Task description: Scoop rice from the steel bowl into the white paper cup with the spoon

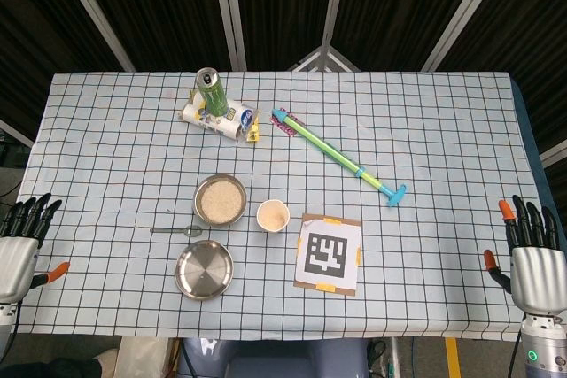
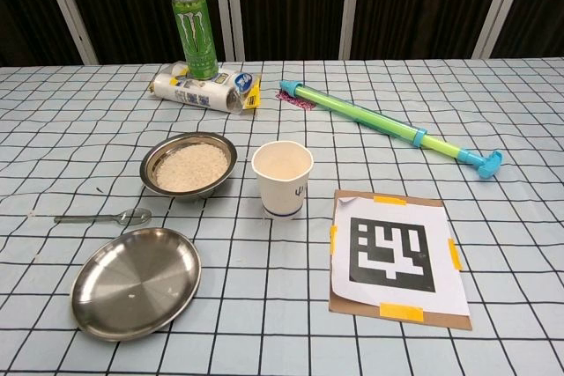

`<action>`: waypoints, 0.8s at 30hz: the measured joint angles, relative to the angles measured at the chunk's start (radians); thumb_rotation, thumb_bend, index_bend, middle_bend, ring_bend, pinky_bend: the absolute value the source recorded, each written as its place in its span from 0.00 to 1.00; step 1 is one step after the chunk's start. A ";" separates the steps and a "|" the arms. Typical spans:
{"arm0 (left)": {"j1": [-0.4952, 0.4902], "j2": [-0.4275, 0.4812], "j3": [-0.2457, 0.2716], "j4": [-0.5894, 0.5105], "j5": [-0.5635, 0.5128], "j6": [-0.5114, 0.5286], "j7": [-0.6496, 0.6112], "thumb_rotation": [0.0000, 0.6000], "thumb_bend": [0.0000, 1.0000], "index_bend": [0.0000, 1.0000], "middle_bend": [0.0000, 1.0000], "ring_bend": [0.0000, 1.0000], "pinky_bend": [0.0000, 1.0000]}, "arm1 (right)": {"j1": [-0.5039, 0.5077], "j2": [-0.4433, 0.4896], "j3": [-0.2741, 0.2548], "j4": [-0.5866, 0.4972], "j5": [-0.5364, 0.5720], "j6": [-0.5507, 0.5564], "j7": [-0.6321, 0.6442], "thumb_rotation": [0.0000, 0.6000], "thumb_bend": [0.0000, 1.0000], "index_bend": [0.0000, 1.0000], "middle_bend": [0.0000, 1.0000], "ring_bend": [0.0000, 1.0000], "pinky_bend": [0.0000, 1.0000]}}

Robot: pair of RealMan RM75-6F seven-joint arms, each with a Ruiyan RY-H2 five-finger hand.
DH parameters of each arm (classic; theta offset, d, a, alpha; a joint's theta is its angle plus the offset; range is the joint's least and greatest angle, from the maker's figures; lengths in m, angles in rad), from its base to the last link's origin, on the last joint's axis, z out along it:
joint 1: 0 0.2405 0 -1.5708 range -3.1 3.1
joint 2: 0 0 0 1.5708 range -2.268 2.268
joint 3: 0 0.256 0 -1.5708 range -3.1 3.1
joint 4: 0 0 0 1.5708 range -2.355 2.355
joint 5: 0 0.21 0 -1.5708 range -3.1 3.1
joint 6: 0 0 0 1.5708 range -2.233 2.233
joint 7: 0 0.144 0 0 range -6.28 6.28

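Steel plate (image 2: 135, 281) lower left | spoon (image 1: 176, 230) lies left-right, handle toward nearer left hand (image 1: 19, 245) | both hands, right hand (image 1: 530, 258) too, empty, fingers apart

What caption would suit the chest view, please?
Spoon lying beside rice bowl, paper cup and empty plate.

Left hand (image 1: 19, 245) and right hand (image 1: 532, 258): silver palms; black fingers; orange-tipped thumbs.

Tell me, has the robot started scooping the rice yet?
Nothing looks done yet. The spoon lies untouched on the table, the steel bowl is full of rice. Both the left hand and right hand are empty at the table's edges. All scooping into the paper cup remains.
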 measured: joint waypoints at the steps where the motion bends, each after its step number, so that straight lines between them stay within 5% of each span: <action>1: 0.000 0.000 0.000 0.000 -0.001 -0.001 0.001 1.00 0.04 0.00 0.00 0.00 0.00 | 0.000 0.000 0.000 0.000 0.000 0.000 0.000 1.00 0.38 0.00 0.00 0.00 0.00; 7: -0.002 0.000 0.002 -0.002 -0.004 -0.008 0.006 1.00 0.04 0.00 0.00 0.01 0.02 | 0.001 0.000 0.000 0.000 -0.001 0.000 0.001 1.00 0.38 0.00 0.00 0.00 0.00; 9: -0.002 0.001 0.002 -0.003 -0.005 -0.011 0.007 1.00 0.04 0.00 0.17 0.24 0.31 | 0.001 0.000 0.000 0.000 0.000 -0.001 0.001 1.00 0.38 0.00 0.00 0.00 0.00; 11: -0.005 0.002 0.002 -0.005 -0.008 -0.017 0.013 1.00 0.05 0.02 0.52 0.64 0.77 | 0.001 0.000 0.001 0.000 0.000 0.000 0.002 1.00 0.38 0.00 0.00 0.00 0.00; 13: -0.009 0.002 -0.001 -0.001 -0.007 -0.018 0.029 1.00 0.07 0.14 0.75 0.84 0.95 | 0.001 0.000 0.001 0.001 0.001 -0.002 0.005 1.00 0.38 0.00 0.00 0.00 0.00; 16: -0.023 -0.006 -0.007 0.007 -0.013 -0.039 0.052 1.00 0.11 0.34 0.90 0.98 1.00 | 0.002 0.001 0.002 0.003 0.001 -0.003 0.008 1.00 0.38 0.00 0.00 0.00 0.00; 24: -0.116 -0.021 -0.048 -0.034 -0.164 -0.248 0.108 1.00 0.23 0.42 0.99 1.00 1.00 | -0.001 -0.002 0.000 0.012 -0.007 0.007 0.017 1.00 0.38 0.00 0.00 0.00 0.00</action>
